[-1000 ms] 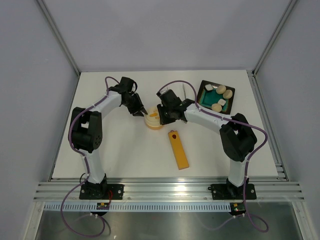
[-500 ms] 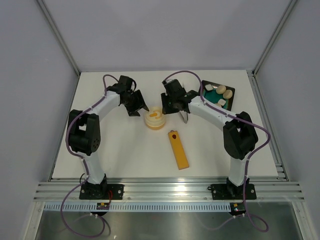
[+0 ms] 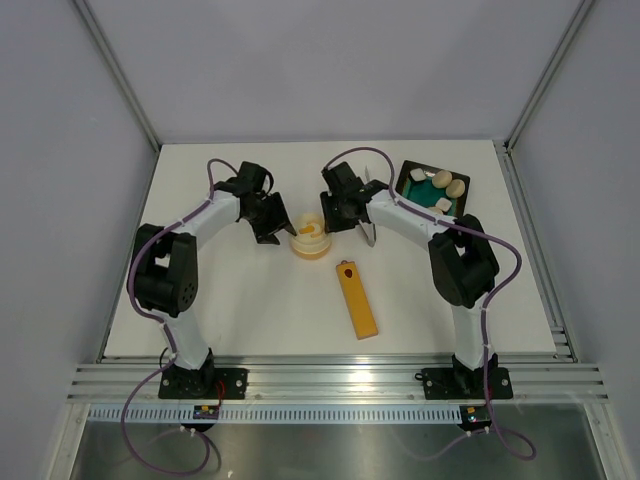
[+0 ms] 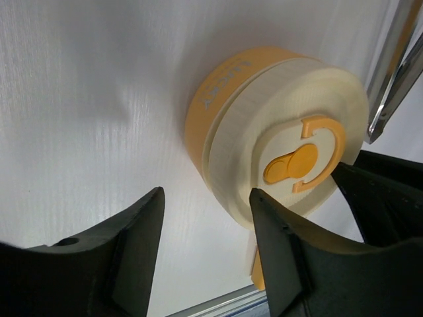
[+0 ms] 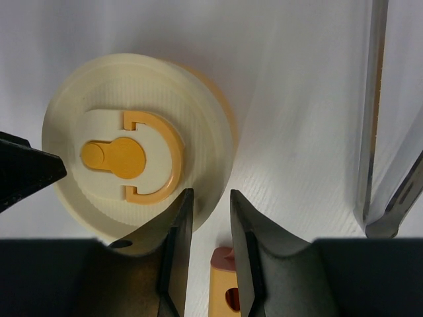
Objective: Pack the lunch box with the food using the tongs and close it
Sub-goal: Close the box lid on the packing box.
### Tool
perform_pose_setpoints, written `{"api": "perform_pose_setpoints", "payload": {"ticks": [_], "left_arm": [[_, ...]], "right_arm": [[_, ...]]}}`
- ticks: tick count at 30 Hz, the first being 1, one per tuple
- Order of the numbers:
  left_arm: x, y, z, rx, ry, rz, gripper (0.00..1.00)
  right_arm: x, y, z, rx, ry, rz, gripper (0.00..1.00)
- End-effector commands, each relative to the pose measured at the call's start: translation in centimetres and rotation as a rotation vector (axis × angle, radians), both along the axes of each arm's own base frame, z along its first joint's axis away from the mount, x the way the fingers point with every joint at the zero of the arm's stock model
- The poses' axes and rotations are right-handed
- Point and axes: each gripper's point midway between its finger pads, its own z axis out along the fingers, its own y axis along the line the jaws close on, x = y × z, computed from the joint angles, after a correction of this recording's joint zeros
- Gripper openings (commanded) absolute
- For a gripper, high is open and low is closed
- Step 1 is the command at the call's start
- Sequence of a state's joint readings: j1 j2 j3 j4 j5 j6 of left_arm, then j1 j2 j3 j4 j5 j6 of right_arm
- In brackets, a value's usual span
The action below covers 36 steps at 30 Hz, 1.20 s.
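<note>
The lunch box (image 3: 309,245) was seen near the middle of the overhead frame on the white table (image 3: 220,310). Its cream lid (image 3: 309,230) was seated on top with the orange mark facing up, so whatever lay inside was hidden. The left gripper (image 3: 275,230) was placed just left of the box and the right gripper (image 3: 332,222) just right of it, so that the box was flanked on both sides.

In the left wrist view the left jaws were shown parted by a moderate gap, with nothing held between them. Whether the finger nearer the box touched the lid's rim could not be told. In the right wrist view the right jaws were shown only narrowly apart. Bare table and one end of the orange-yellow bar (image 3: 356,300) were visible through the gap, and nothing was gripped.

The tongs (image 3: 371,233) were seen just right of the right gripper, outside its jaws. At the upper right of the overhead frame the black square tray (image 3: 409,167) with the green inside was seen to hold the food (image 3: 441,178), made up of three cream ovals and two white blocks. The bar was laid below the box, towards the lower middle of the frame.
</note>
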<state>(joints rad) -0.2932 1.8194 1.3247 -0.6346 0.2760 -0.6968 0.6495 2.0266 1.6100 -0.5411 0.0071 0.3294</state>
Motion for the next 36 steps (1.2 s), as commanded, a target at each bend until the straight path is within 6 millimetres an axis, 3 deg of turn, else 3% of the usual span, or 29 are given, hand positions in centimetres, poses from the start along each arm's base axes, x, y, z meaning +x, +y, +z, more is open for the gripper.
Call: {"api": "perform_pose_setpoints", "payload": {"ticks": [1,13,24,36], "left_arm": [[0.4,-0.3,1.7,-0.009,-0.074,-0.016,0.54],[0.5,-0.7,1.3,-0.023,-0.063,-0.026,0.18],[1.2,-0.7,1.9,-0.016,-0.072,-0.028,0.11],[2.4,-1.0,1.7,-0.009,-0.069,-0.032,0.11]], "right_arm": [[1.2,0.8,1.8,0.032,-0.034,-0.006,0.35],[0.5,1.0,1.6,0.059,-0.018,0.011,0.12],[-0.8,0.7,0.7,0.077,0.012,0.014,0.09],[-2.9,1.2,1.1,0.108,0.037,0.042,0.07]]}}
